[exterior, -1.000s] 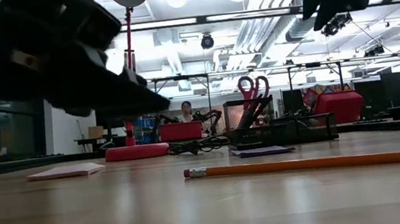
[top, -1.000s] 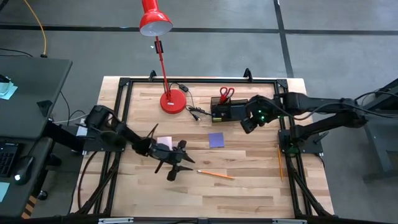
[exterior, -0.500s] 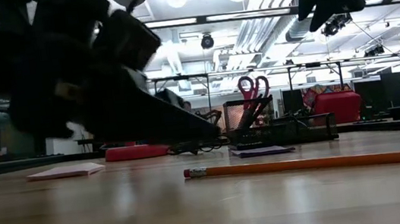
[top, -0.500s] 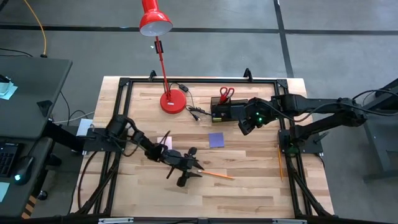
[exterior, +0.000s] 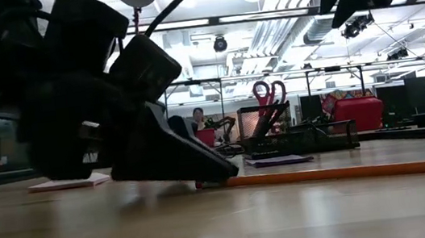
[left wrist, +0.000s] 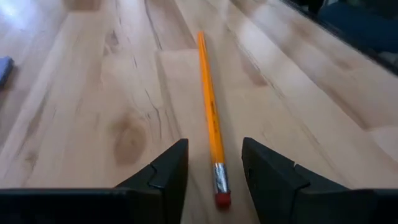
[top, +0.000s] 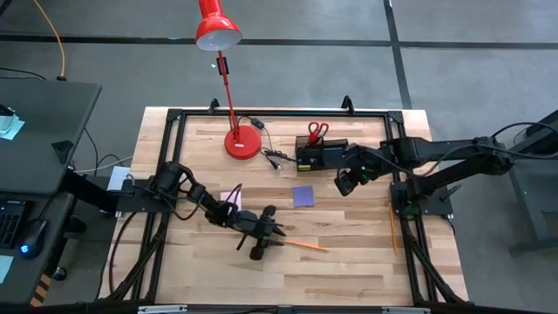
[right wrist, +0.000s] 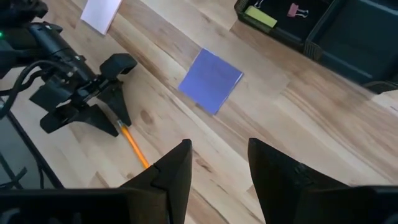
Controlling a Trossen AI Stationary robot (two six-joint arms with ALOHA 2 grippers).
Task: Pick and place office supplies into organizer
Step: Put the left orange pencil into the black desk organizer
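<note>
An orange pencil (top: 303,245) lies flat on the table, its eraser end (left wrist: 222,198) toward the left. My left gripper (top: 275,238) is low over the table, open, with one finger on each side of that eraser end (exterior: 202,184) and a gap to the pencil on both sides. My right gripper (top: 345,185) hangs high, open and with nothing in it, beside the black organizer (top: 318,155). Red-handled scissors (top: 317,131) stand upright in the organizer. A purple sticky-note pad (top: 302,195) and a pink one (top: 231,199) lie flat on the wood.
A red desk lamp stands with its round base (top: 243,141) at the far left of the organizer, and a black cable (top: 272,155) runs between them. A second pencil (top: 392,228) lies along the table's right frame. Bare wood stretches across the near half.
My left gripper has gone down and toward the table's right and near edge. It has come from a little above and to the left down to the pencil's eraser end, which its fingers now straddle. My right gripper has shifted a little toward the near edge. The pencil has kept still.
</note>
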